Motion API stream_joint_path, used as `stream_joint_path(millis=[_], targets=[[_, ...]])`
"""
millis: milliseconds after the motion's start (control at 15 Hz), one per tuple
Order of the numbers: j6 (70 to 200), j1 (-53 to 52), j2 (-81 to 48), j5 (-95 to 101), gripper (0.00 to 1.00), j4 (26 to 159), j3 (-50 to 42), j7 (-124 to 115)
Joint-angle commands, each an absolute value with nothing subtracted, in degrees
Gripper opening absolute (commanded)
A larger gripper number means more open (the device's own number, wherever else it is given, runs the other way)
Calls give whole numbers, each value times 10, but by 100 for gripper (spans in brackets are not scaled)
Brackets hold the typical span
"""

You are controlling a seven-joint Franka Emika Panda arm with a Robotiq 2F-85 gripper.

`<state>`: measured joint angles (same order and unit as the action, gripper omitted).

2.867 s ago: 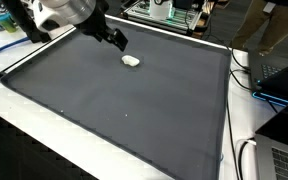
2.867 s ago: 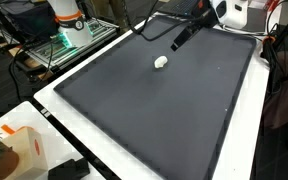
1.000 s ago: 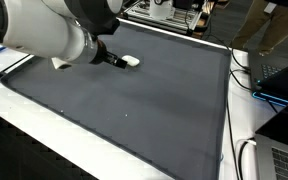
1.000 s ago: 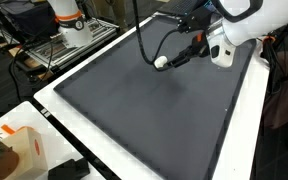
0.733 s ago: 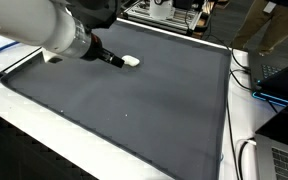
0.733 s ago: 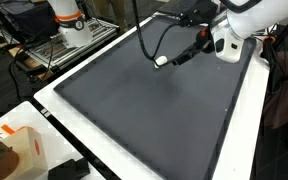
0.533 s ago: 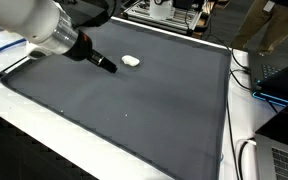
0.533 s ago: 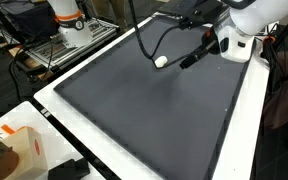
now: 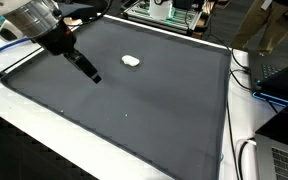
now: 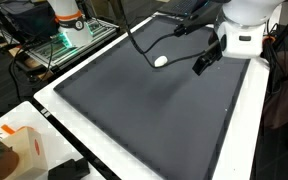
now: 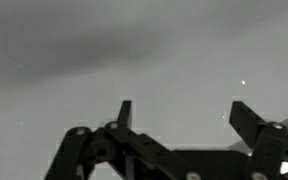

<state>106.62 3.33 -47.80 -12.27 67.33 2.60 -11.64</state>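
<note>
A small white lump (image 9: 131,60) lies on the dark grey mat (image 9: 134,110), seen in both exterior views. My gripper (image 9: 91,74) hangs open over the mat, well away from the lump and holding nothing. From the opposite side, my gripper (image 10: 200,66) sits near the mat's far edge under the white wrist. In the wrist view my gripper (image 11: 179,112) shows two black fingers spread wide over bare grey mat; the lump is out of that view.
A white table rim (image 9: 44,125) frames the mat. Cables (image 10: 144,40) loop over the mat's far part. A laptop (image 9: 284,80) and wires sit beside the table; an orange-and-white box (image 10: 24,150) stands at one corner. Another robot base (image 10: 69,25) stands behind.
The arm has drawn back from the white lump, moving the open gripper away across the mat. The lump stays where it was.
</note>
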Motion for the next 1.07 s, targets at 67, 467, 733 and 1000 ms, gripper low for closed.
stream_joint_path(millis=[67,467,733,1000], targets=[[1070,42,-360,-142,100,835,24,-79],[1071,36,-225,-121,100,990,22,10],[1057,31,-217,-127,100,988,18,18],[1059,30,-160,-127,100,1049,16,29]])
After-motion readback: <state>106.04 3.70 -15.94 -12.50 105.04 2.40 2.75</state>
